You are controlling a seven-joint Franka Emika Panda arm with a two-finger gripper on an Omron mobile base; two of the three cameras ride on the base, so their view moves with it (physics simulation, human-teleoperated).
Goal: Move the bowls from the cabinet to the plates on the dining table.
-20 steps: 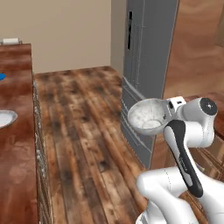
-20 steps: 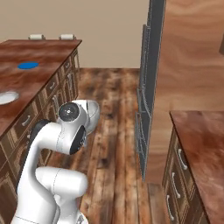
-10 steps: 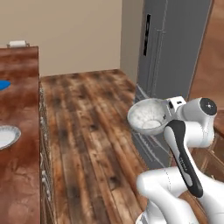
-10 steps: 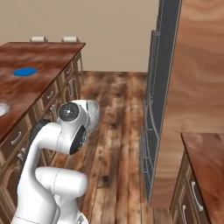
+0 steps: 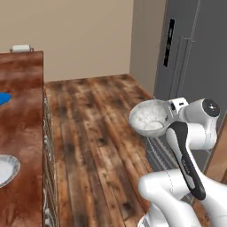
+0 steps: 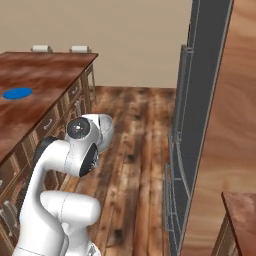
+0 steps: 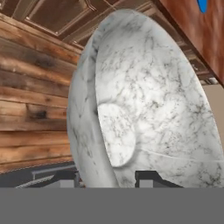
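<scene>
My gripper (image 7: 107, 177) is clamped on the rim of the pale bowl (image 5: 150, 118), carried mid-frame over the floor (image 5: 97, 146), well apart from the white plate (image 5: 5, 169) at lower left; an edge grip may slip in transit.

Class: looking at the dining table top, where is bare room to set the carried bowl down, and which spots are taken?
Dining table: bare wood between the blue plate and the white-grey plate, and toward the far end. The bowl is in the end effector.
</scene>
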